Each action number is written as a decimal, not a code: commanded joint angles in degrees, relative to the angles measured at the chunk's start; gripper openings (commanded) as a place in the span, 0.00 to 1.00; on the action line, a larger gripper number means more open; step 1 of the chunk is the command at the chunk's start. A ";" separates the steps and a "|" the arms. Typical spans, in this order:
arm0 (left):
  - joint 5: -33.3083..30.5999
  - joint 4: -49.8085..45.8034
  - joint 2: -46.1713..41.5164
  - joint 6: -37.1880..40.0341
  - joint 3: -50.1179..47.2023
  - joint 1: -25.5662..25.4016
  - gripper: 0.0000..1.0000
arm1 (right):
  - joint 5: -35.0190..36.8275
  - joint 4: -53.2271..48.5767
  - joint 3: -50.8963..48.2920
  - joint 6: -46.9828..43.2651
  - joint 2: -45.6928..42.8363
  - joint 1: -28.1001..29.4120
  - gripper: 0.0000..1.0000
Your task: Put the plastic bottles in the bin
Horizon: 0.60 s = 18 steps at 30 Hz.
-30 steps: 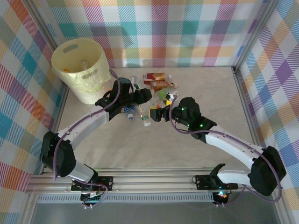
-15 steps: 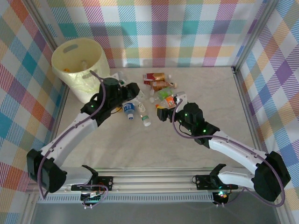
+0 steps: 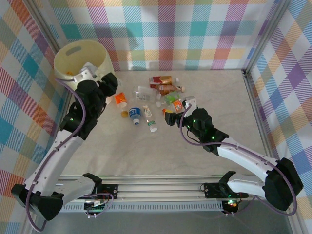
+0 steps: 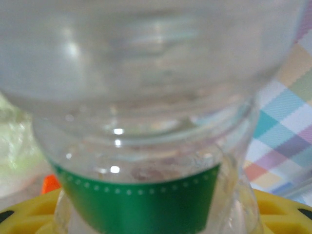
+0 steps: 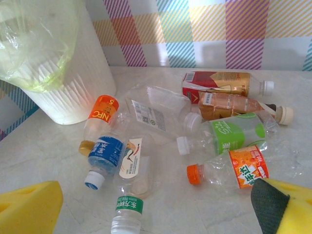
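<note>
Drop step in hand: we are holding a green-labelled bottle [image 4: 141,207] clamped in the left gripper [image 3: 91,73] at the rim of the bin [image 3: 66,61]. Next we judge it needs carrying inward, then releasing. The right gripper [image 5: 156,210], fingers spread and empty, is hovering over the loose plastic bottles [image 5: 195,122].

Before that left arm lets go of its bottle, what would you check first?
1. Bottle gripped: ok, the green-labelled bottle sits between the left gripper's yellow pads.
2. Bottle over the bin's opening: cannot tell; the gripper is at its near rim.
3. Bin upright: ok.
4. Right gripper away from the drop: ok, open, over the loose bottles.
5. Job finished: not ok, several bottles lie on the table.
</note>
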 commanded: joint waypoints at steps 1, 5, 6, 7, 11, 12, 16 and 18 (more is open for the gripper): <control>-4.33 4.45 1.30 5.70 4.50 1.99 0.47 | 1.62 3.49 -0.77 1.94 -0.06 0.12 1.00; -3.62 5.27 5.79 9.05 9.84 6.96 0.47 | 1.56 3.77 -0.75 1.56 0.07 0.07 1.00; -2.57 6.27 6.87 10.09 11.12 8.54 0.47 | 1.49 3.47 -0.47 1.55 0.09 0.06 1.00; -2.29 7.08 7.89 11.23 12.25 9.52 0.47 | 1.49 3.31 -0.44 1.54 0.14 0.07 1.00; -2.44 8.37 13.80 16.86 18.93 13.55 0.48 | 1.38 2.75 -0.43 2.33 0.18 0.02 1.00; -2.40 8.75 15.36 18.53 20.25 14.39 0.48 | 1.39 2.50 -0.44 2.49 0.22 0.07 1.00; 0.21 9.27 20.53 23.83 24.89 17.38 0.49 | 0.92 2.21 -0.31 2.72 0.61 0.06 1.00; 1.22 9.50 23.14 27.33 27.30 18.70 0.49 | 0.40 1.61 0.17 2.75 0.97 0.07 1.00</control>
